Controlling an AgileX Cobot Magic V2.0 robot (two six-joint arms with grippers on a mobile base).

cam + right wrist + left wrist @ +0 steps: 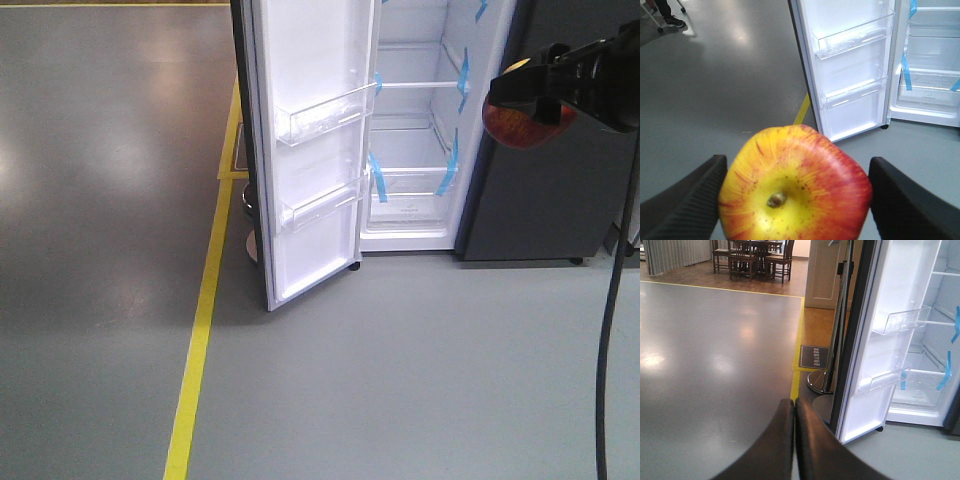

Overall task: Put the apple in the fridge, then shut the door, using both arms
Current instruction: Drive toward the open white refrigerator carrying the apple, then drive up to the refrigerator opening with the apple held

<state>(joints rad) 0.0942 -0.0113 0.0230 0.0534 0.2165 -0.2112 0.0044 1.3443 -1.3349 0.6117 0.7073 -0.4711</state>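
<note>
The red and yellow apple [795, 185] fills the right wrist view, held between the two ribbed black fingers [690, 200] of my right gripper [796, 195], stem dimple facing the camera. In the front view the apple [525, 125] hangs in the right gripper [535, 90] at the upper right, in the air in front of the fridge [420, 150]. The door [310, 150] stands wide open, its white inner face and clear bins showing. My left gripper [794, 402] is shut on nothing, low over the floor left of the door [890, 340].
A yellow floor line [200, 330] runs up to the door's left. A chrome stand base [820, 382] and a floor sign [814, 356] sit behind the door. A dark grey cabinet [560, 200] adjoins the fridge's right. A black cable [610, 330] hangs at right.
</note>
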